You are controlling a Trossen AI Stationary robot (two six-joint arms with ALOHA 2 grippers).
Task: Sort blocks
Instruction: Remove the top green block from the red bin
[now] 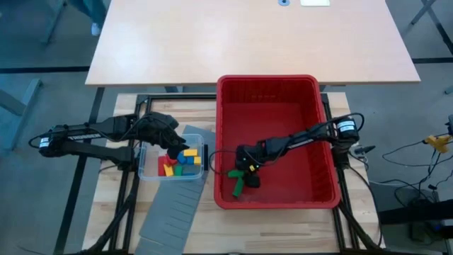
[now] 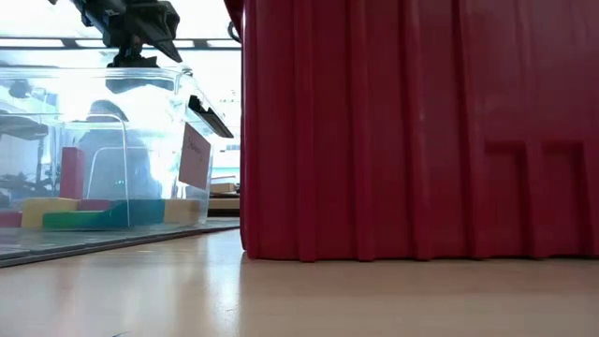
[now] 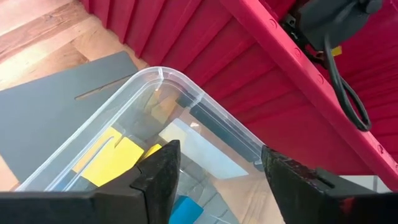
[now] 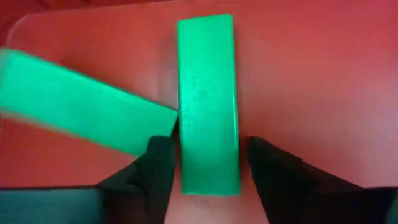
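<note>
Two green bar blocks lie on the floor of the red bin (image 1: 325,142). My right gripper (image 4: 208,168) reaches down into the bin, open, with its fingers on either side of one bar (image 4: 208,106), near that bar's end. The other bar (image 4: 74,99) lies slanted beside it. In the high view this gripper (image 1: 244,172) is at the bin's near left. My left gripper (image 3: 221,180) hovers open above the clear tub (image 1: 145,170), holding nothing. The tub holds red, yellow, green and blue blocks (image 1: 180,163), among them a yellow one (image 3: 112,162). My right gripper comes from above, slanting down, with its fingers across the green bar at its two long sides (image 4: 186,155). The bar lies flat on the bin floor. One finger (image 4: 161,162) looks close against it and a narrow gap shows at the other. Whether they touch it I cannot tell.
Grey slotted divider panels (image 1: 170,212) lie under and in front of the tub on the wooden table. The bin's tall red wall (image 2: 412,131) stands right beside the tub (image 2: 94,150). A larger table top (image 1: 248,35) lies beyond.
</note>
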